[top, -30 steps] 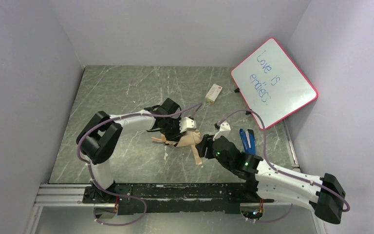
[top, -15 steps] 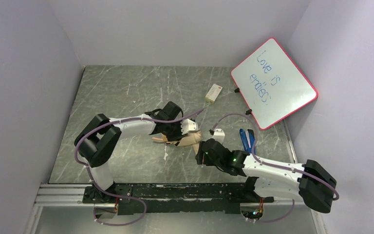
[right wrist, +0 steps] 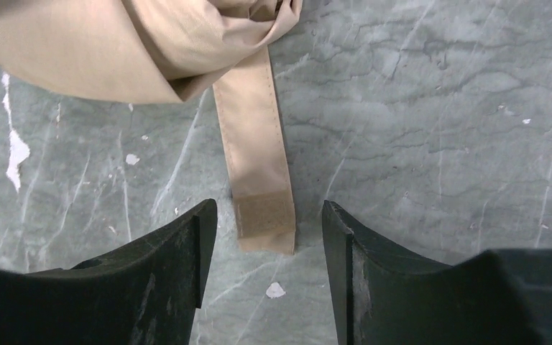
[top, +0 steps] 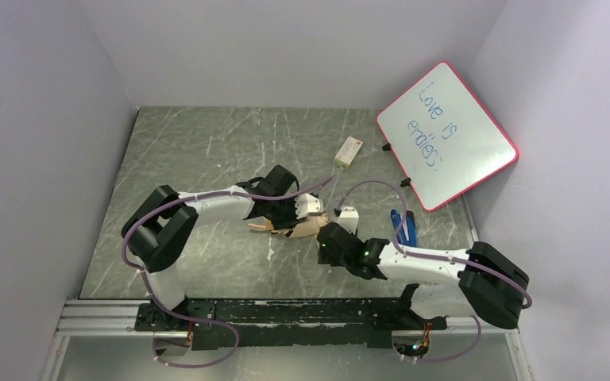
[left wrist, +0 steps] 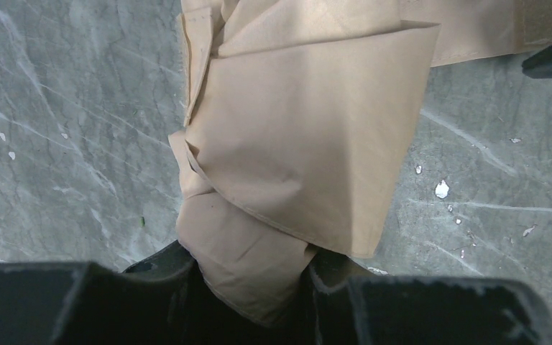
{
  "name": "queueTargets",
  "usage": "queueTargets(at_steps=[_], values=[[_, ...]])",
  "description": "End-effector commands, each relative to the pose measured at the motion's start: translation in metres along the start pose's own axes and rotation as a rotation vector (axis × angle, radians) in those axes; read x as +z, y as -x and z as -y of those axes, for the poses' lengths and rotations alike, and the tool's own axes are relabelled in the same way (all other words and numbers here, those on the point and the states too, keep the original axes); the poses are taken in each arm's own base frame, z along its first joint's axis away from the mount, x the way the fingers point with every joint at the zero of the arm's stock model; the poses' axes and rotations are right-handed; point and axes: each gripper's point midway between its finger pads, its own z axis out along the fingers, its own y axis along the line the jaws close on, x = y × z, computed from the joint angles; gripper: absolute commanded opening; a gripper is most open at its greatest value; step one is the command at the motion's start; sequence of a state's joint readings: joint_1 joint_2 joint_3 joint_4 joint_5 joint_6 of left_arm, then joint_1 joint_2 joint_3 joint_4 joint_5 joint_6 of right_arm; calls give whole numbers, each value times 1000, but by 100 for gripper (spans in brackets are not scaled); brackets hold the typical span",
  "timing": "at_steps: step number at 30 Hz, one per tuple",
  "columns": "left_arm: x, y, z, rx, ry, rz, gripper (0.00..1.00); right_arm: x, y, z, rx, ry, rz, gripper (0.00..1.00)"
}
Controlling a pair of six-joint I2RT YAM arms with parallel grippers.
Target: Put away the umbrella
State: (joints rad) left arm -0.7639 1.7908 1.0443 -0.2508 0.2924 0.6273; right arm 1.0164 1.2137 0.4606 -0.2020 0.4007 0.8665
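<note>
The umbrella point(top: 308, 227) lies folded in the middle of the table as a tan fabric bundle, its short orange-tan handle point(top: 257, 227) sticking out to the left. My left gripper point(top: 289, 216) is shut on the lower end of the bundle point(left wrist: 251, 277), and tan folds point(left wrist: 309, 136) fill the left wrist view. My right gripper point(top: 323, 243) is just right of the bundle, low over the table and open point(right wrist: 267, 230). The umbrella's tan strap point(right wrist: 257, 158) lies flat on the marble. Its velcro end point(right wrist: 264, 215) sits between the two black fingers without touching either.
A pink-framed whiteboard point(top: 447, 135) leans on the right wall at the back. A small blue object point(top: 401, 226) lies just behind my right arm, and a small white box point(top: 349, 151) lies behind the umbrella. Grey walls close in the marble table point(top: 198, 143).
My right arm has turned and dropped lower, bringing its open gripper down around the strap end. The left gripper shifted slightly right with the bundle early on, then stayed.
</note>
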Motion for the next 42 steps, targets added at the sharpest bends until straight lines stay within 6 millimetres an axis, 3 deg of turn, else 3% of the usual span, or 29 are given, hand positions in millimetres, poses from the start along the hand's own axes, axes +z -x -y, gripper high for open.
queueTargets(at_steps=[1, 14, 19, 23, 29, 33, 35, 42], values=[[7, -33, -4, -13, 39, -123, 5, 3, -8, 26, -84, -138, -34, 58], [15, -36, 0, -77, 13, -142, 5, 8, -28, 10, -186, -99, -89, 54], [16, -38, -1, -81, 11, -150, 5, 12, -34, 19, -218, -157, -98, 53], [15, -36, -2, -81, 12, -141, 5, 13, -36, 36, -236, -245, -103, 43], [14, -36, -3, -77, 14, -142, 5, 12, -39, 42, -227, -290, -119, 27], [15, -36, -5, -87, 23, -144, 5, 11, -36, 39, -234, -277, -112, 10], [15, -35, -7, -97, 35, -137, 5, 10, -33, 35, -235, -258, -102, 0], [14, -24, -22, -155, 64, -96, 5, 3, -40, -5, -302, -64, -105, 0]])
